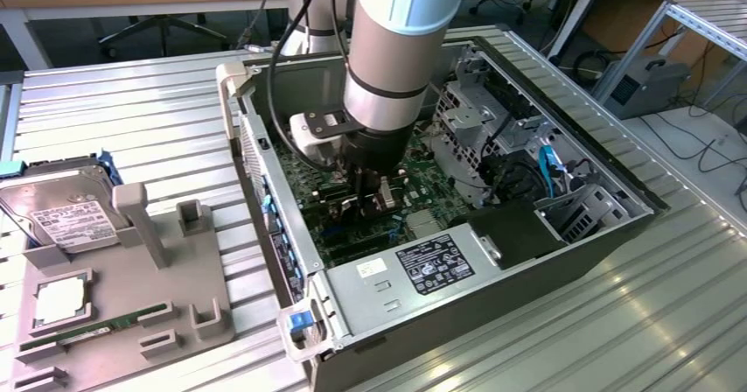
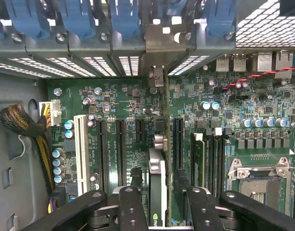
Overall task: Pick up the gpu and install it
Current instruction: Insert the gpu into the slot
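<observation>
The gpu stands on edge in a motherboard slot inside the open computer case. In the wrist view it is a thin black card, and its silver bracket sits against the case's rear slot openings. My gripper straddles the card from above. A black fingertip stands on one side and another on the far side, each with a small gap to the card, so the jaws are open around it. In the exterior view the gripper reaches down into the middle of the case over the green motherboard.
A grey fixture tray at the exterior view's left holds a silver hard drive, a processor chip and a green memory stick. Inside the case are the power supply, a drive cage, a braided cable bundle and the empty processor socket.
</observation>
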Controlling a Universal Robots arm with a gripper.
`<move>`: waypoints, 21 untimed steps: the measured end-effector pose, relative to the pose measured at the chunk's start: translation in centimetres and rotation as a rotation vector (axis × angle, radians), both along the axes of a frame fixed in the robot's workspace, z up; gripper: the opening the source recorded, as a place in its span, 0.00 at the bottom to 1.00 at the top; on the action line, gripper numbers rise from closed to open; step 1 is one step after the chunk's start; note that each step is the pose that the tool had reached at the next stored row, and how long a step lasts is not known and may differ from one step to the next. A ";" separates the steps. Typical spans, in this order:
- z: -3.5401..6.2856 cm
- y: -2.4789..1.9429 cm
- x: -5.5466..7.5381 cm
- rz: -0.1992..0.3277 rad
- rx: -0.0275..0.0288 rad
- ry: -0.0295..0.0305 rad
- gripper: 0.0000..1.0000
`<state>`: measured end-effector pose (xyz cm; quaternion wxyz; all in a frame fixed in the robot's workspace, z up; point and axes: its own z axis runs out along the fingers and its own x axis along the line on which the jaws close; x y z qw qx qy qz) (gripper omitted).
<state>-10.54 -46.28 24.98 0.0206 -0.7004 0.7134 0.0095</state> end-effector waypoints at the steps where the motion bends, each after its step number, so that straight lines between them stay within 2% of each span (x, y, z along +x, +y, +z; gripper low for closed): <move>1: 0.03 0.00 0.0 0.000 -0.0002 0.0001 0.40; 6: 1.37 0.00 0.0 0.000 -0.0012 0.0001 0.40; 13: 1.39 0.00 0.0 0.000 -0.0012 0.0000 0.38; 14: 1.39 0.00 0.0 0.000 -0.0012 0.0000 0.32; 15: 1.39 0.00 0.0 0.000 -0.0012 0.0000 0.32; 16: 1.39 0.00 0.0 0.000 -0.0011 0.0000 0.27; 21: 1.30 0.00 -0.1 0.000 -0.0014 0.0001 0.26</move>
